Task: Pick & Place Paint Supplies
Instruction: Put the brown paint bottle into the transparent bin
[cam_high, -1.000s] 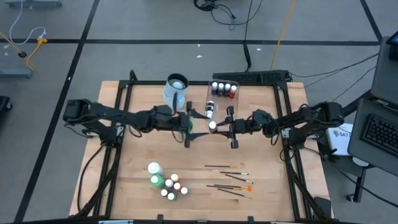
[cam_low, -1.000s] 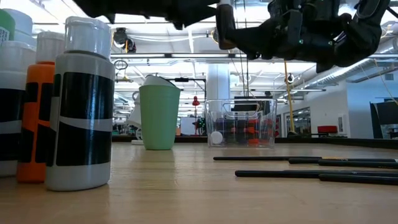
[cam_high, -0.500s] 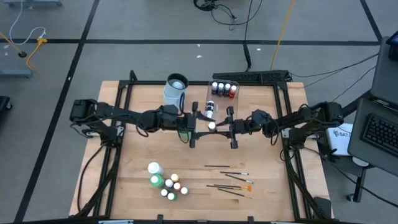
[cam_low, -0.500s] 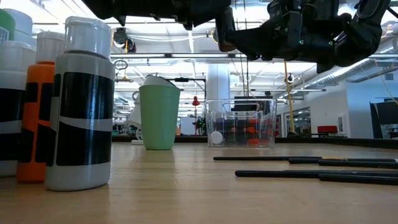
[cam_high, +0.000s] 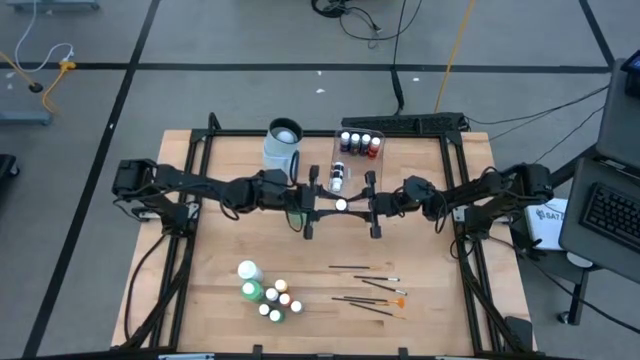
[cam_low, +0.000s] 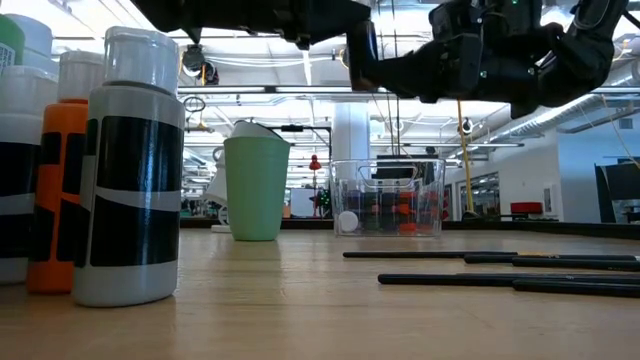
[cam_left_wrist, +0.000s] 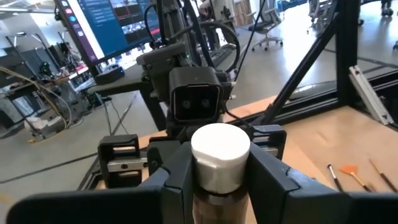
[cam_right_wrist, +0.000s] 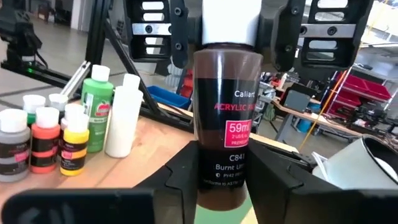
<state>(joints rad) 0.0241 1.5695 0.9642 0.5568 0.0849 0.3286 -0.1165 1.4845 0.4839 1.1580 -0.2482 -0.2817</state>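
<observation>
The left gripper (cam_left_wrist: 217, 180) and right gripper (cam_right_wrist: 221, 174) both clamp one brown paint bottle (cam_right_wrist: 227, 118) in mid-air. Behind, the clear tub (cam_high: 357, 157) holds several small bottles; what the pale-blue jug (cam_high: 283, 143) contains cannot be told.

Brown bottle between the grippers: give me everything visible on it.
The brown bottle is a small paint bottle with a white cap and a pink label patch reading 59ml; "Burnt" is legible below it. It looks like plastic and is capped. It hangs above the table middle, held at both ends: the left gripper clamps the cap and the right gripper the base. Nothing else touches it.
</observation>
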